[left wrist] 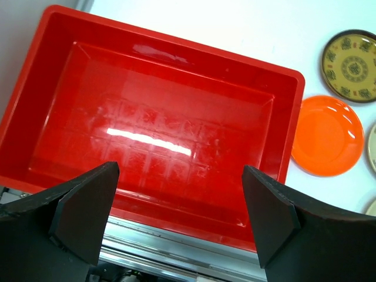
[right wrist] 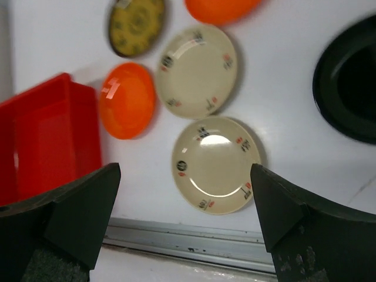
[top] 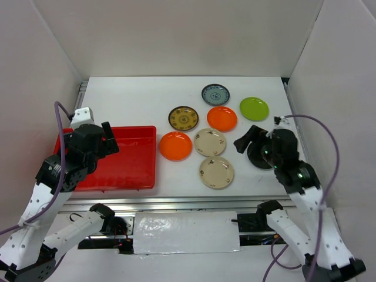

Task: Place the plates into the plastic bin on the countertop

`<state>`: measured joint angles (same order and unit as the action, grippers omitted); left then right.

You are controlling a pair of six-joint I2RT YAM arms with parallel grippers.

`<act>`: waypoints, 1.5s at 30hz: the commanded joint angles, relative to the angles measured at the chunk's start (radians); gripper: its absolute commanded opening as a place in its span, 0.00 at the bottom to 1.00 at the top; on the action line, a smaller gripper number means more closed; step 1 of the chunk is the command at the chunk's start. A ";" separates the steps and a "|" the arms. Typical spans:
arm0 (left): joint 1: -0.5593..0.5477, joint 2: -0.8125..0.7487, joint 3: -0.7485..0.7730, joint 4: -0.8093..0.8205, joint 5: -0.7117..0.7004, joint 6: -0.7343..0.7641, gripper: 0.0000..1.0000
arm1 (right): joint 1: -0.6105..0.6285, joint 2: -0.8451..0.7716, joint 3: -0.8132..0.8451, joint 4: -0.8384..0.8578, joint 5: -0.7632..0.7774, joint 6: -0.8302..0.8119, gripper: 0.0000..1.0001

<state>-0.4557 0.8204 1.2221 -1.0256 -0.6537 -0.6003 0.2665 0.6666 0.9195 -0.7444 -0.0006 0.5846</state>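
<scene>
Metal rail point(top: 176, 202) runs along the near edge of the white desk point(top: 135, 97), just ahead of my two arm bases.

The left arm point(top: 82, 147) reaches over the left part of the plastic bin point(top: 132, 161). The left jaws are spread wide with nothing between them, the red floor showing through the gap in the wrist view. The bin sits at the desk's front left, open side up. Its long axis lies left to right, parallel to the rail, and its near wall is close to the rail.

The right arm point(top: 288, 158) is at the front right. The right jaws are also parted and bare, above the desk near the closest plate.

All the plates lie flat and face up on the desk, right of the bin:
- Nearest is a cream floral plate point(top: 216, 172).
- Behind it are a second cream plate point(top: 210, 142) and an orange plate point(top: 175, 145), which is just beside the bin's right wall.
- The black plate point(right wrist: 349, 88) lies partly under the right arm.
- Farther back are the brown-yellow plate point(top: 183, 118), the other orange plate point(top: 222, 118) and the lime green plate point(top: 254, 108).
- Farthest is the blue-grey plate point(top: 215, 94).

The marks on the cream plates are too small for me to read. White walls point(top: 176, 35) close in the back and both sides.
</scene>
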 commanded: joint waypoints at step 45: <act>0.002 -0.010 -0.067 0.124 0.082 0.076 0.99 | -0.001 0.294 -0.610 0.479 -0.109 0.230 0.00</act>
<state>-0.4557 0.8223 1.1343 -0.9131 -0.5461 -0.5480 0.2401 1.0061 0.3321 -0.2256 -0.1898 0.8078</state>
